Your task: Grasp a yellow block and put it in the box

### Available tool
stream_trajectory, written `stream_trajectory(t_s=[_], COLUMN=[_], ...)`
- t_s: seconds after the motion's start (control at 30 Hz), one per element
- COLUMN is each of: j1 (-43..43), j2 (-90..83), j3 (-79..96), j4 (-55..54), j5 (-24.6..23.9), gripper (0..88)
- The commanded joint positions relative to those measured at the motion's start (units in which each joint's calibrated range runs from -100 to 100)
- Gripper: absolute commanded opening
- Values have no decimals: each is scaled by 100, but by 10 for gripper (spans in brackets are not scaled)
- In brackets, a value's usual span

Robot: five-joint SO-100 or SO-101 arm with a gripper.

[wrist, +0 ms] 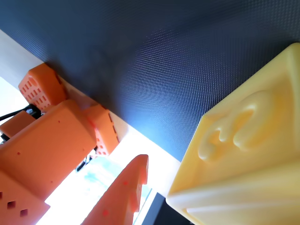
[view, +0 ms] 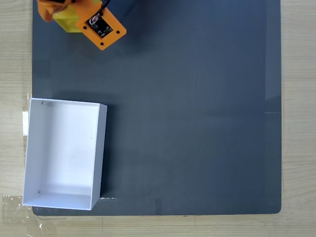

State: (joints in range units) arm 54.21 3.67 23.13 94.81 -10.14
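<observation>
In the fixed view the yellow block [view: 67, 22] sits at the top left corner of the dark mat, partly covered by my orange gripper [view: 60, 15] and its camera mount. The wrist view shows the block [wrist: 243, 154] very close at the right, an embossed mark on its side face. One orange finger [wrist: 131, 185] rises from the bottom edge with a narrow gap between it and the block; the other finger is hidden. The jaws look open beside the block. The white box [view: 98, 148] lies open-topped and empty at the mat's lower left.
The dark grey mat [view: 197, 108] covers most of a light wooden table [view: 298, 118]. Orange arm parts [wrist: 47, 145] fill the wrist view's lower left. The box overhangs the mat's left edge slightly, and clear tape [view: 15, 207] is stuck near its bottom left corner.
</observation>
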Motion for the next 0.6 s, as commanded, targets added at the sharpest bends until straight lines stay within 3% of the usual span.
stream_trajectory(t_s=[0.0,0.17,0.37,0.57], j1=[-84,-84,-92,-92], j2=[66,83,83,49], j3=[-110,-110,-110,-74], j4=[-74,-74,-179,-266], j5=[-4,17,38,38], gripper=[523,509,342,330])
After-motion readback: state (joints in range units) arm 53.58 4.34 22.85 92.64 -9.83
